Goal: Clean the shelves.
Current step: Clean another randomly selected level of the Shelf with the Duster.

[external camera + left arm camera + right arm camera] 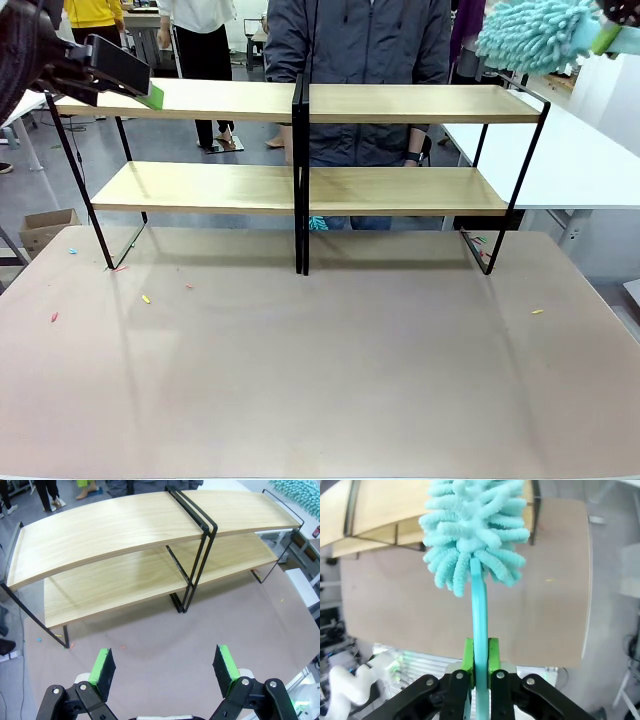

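While the left hand (165,667) hung wide apart, the right hand (480,666) pinched a teal duster (472,535) by its handle, poised to sweep the shelves (300,100).

Duster (535,32) handle between right fingertips

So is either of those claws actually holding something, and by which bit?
Yes: the right gripper pinches the turquoise duster by its thin handle, well below the fluffy head. The left gripper is open, holding nothing.
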Tool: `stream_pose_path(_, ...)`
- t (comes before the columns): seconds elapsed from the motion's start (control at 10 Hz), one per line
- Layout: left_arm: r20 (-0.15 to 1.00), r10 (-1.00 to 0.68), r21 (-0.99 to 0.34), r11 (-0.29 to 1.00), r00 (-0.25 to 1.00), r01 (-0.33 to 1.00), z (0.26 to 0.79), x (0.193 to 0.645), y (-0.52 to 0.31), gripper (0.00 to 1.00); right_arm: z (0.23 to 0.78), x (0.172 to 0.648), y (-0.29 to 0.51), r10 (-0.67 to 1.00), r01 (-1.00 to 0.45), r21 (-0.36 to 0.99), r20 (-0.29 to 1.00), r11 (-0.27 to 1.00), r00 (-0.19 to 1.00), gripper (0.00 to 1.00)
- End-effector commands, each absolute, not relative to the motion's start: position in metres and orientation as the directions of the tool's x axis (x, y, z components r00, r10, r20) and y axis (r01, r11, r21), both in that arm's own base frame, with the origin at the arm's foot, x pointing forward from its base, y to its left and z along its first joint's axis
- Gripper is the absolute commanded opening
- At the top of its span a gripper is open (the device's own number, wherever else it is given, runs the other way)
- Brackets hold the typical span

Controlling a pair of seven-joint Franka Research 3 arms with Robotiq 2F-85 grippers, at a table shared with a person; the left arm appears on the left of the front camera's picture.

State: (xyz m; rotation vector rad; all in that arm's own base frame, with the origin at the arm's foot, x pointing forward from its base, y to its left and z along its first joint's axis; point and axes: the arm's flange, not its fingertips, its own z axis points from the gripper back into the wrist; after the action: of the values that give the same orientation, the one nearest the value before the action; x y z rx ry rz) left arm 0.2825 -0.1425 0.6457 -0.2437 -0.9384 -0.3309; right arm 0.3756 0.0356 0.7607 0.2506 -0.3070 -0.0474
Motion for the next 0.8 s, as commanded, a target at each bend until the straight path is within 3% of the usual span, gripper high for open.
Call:
stream_pose_path(0.0, 0.825, -0.167, -0.064, 0.921, 0.539, 0.384, 0.645, 0.282, -0.142, 1.00, 0.760, 0.355, 0.005, -0.034, -0.115, 0.414, 0.335, 0.903, 0.942, 0.12)
stream_pose_path(0.2, 0.825, -0.167, -0.064, 0.921, 0.539, 0.384, 0.645, 0.282, -0.142, 1.00, 0.768, 0.328, -0.017, 0.161, -0.366, 0.588, 0.373, 0.721, 0.914, 0.12)
stream_pose_path(0.4, 0.825, -0.167, -0.064, 0.921, 0.539, 0.384, 0.645, 0.282, -0.142, 1.00, 0.767, 0.299, -0.048, 0.293, -0.513, 0.650, 0.423, 0.561, 0.857, 0.12)
stream_pose_path(0.6, 0.825, -0.167, -0.064, 0.921, 0.539, 0.384, 0.645, 0.282, -0.142, 1.00, 0.754, 0.264, -0.096, 0.362, -0.690, 0.632, 0.588, 0.353, 0.723, 0.12)
stream_pose_path(0.7, 0.825, -0.167, -0.064, 0.921, 0.539, 0.384, 0.645, 0.282, -0.142, 1.00, 0.738, 0.246, -0.132, 0.305, -0.788, 0.567, 0.727, 0.238, 0.615, 0.12)
